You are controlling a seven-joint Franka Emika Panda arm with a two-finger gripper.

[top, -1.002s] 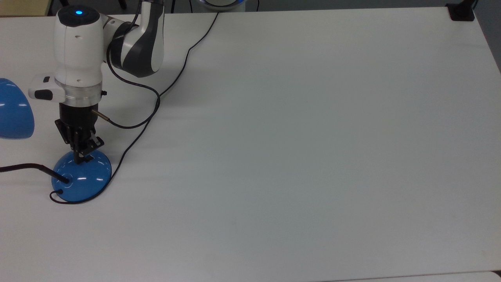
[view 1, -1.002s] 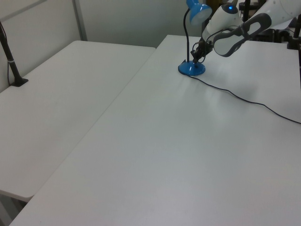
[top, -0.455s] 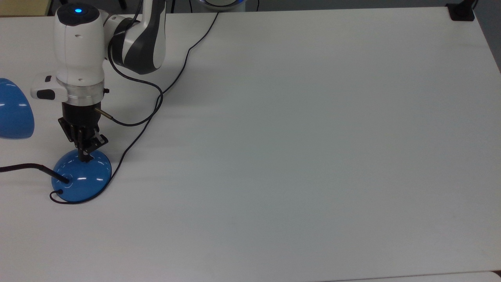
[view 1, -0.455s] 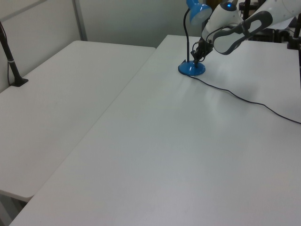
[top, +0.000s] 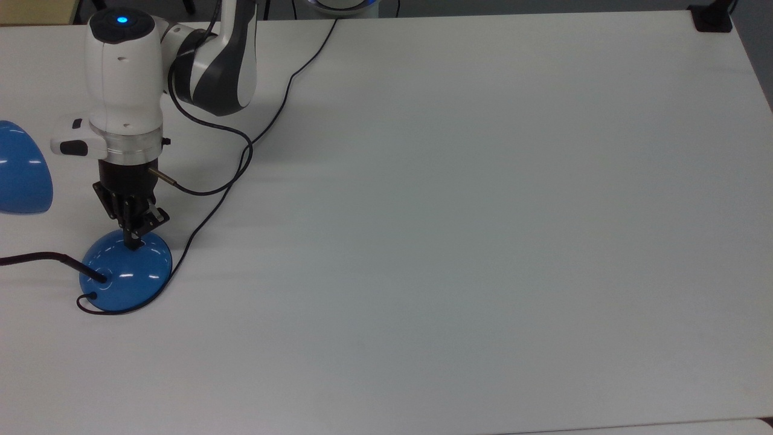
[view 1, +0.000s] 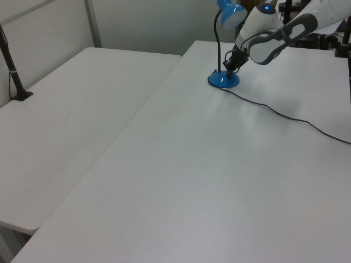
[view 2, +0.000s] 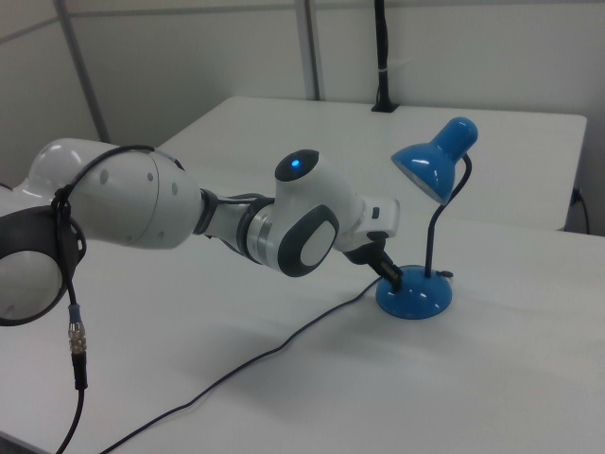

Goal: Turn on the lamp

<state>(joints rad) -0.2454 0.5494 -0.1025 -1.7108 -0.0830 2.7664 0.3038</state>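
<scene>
My fingers (top: 132, 243) point down at a slant, their tips pressed close together, holding nothing and touching the top of the lamp (top: 125, 278) on its blue dome base. The lamp stands on the white table (top: 459, 229) near the top view's left edge. In the right view the lamp (view 2: 416, 295) rises upright on its thin black neck, the shade tilted down toward the right view's left.
</scene>
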